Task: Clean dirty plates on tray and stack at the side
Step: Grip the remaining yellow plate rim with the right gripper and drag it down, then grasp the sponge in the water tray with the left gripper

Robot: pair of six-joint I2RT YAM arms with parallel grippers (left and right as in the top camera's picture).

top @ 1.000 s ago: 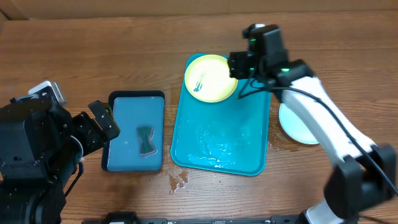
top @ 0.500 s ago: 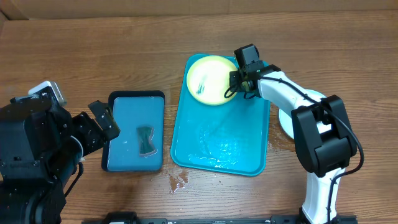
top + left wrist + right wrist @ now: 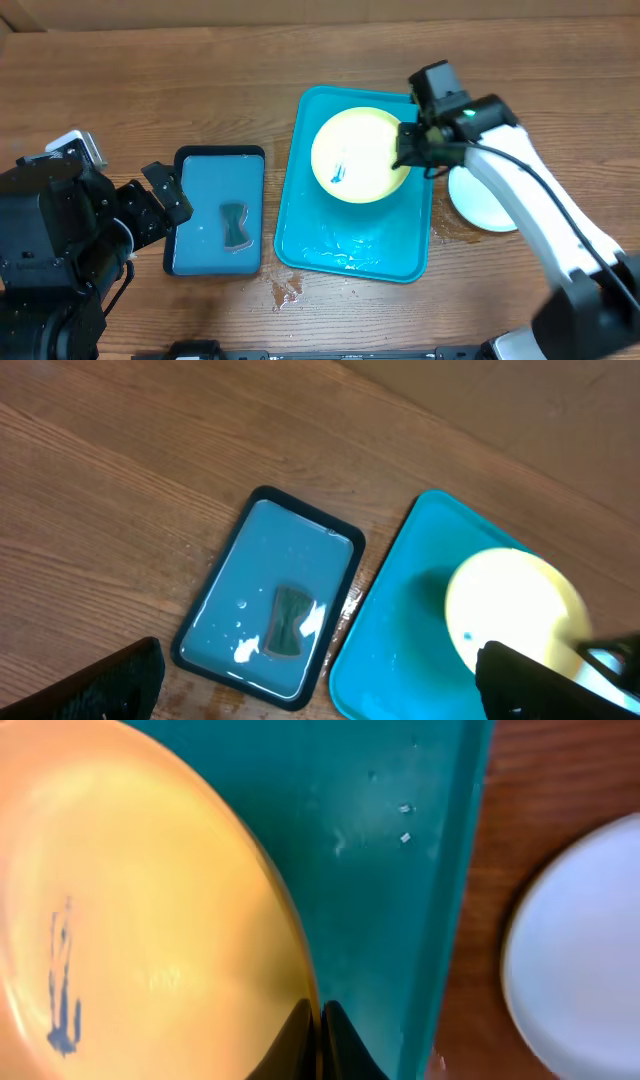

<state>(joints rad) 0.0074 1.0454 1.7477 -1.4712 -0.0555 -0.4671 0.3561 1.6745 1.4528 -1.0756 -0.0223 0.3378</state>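
Right pincer [image 3: 408, 150] clamped on the rim of a yellow-green plate [image 3: 355, 155] (teal smear at centre), with the tray [image 3: 350, 250] beneath the pincer. A pale plate [image 3: 480, 200] sits on the desk [image 3: 150, 90] just beside it. Left pincer [image 3: 168, 193] gapes wide.

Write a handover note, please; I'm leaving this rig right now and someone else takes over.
Left gripper: open, holding nothing, beside the small black-rimmed blue tray.
Right gripper: shut on the right rim of the yellow-green plate, over the teal tray.
Pale plate: on the table right of the teal tray; visible part looks clean.
Done: apparently that plate set aside.
Left: yellow-green plate has a dark smear at centre; clean it, stack it on the pale plate. No third plate in view.
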